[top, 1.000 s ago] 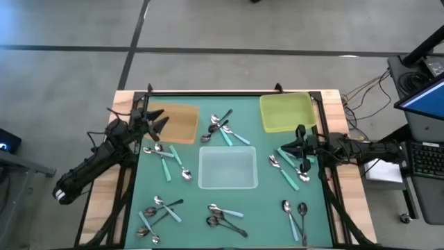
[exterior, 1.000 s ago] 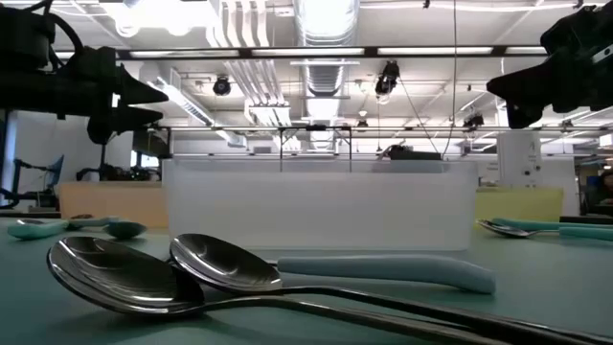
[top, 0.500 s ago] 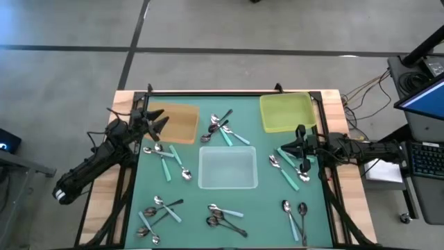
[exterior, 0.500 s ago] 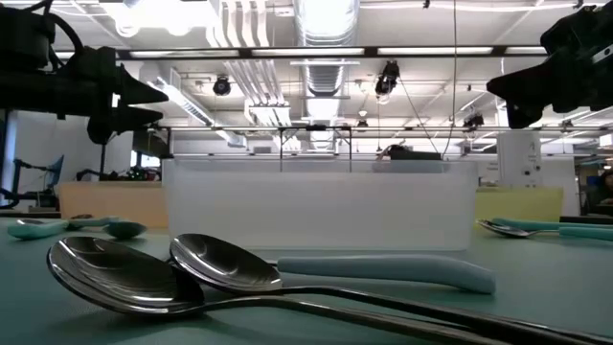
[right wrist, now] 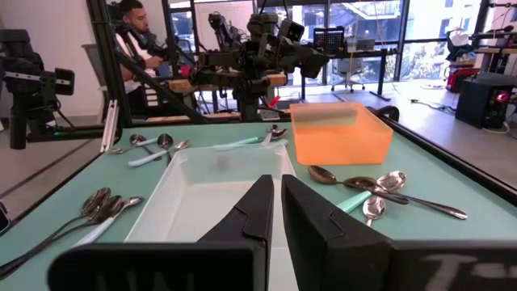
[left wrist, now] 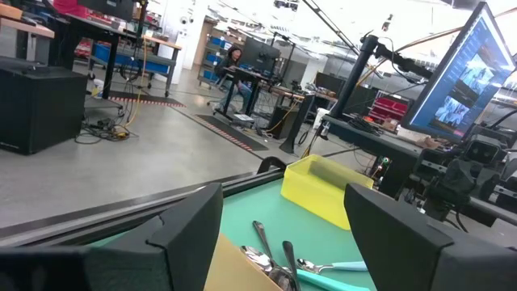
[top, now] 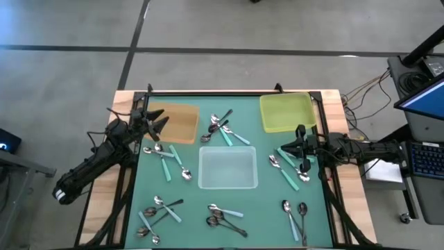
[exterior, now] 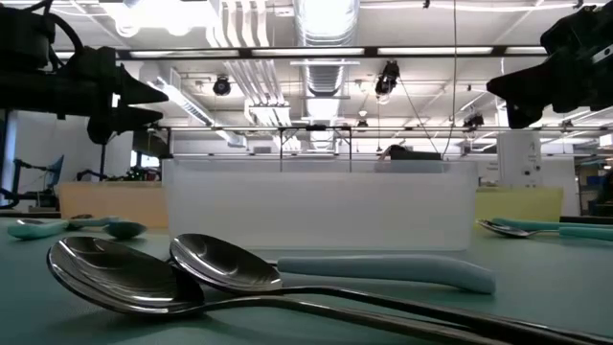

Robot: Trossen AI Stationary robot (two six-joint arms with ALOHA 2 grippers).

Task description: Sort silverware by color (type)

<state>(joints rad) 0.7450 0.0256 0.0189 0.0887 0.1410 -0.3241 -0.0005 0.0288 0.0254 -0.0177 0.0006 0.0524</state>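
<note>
We see polished, mirror-bright metal bowls on the spoons (exterior: 192, 273), some with matt pale-blue plastic handles (exterior: 383, 270). The clear tray (top: 228, 169) looks like frosted, translucent plastic; the yellow-green tray (top: 286, 112) and brown tray (top: 175, 123) like smooth plastic. The table mat (top: 263, 201) is matt green, edged by bare wood (top: 350, 201).

Bright overhead lighting, soft shadows, sharp.

Green-topped table (top: 263, 198) with wooden edges. Brown tray (top: 175, 123) just beside the left gripper (top: 162, 123), yellow-green tray (top: 286, 112) near the right gripper (top: 300, 141), clear tray (top: 227, 169) between the two. Spoons (top: 225, 128) lie scattered in clusters directly on the surface around the trays, some under each gripper.
</note>
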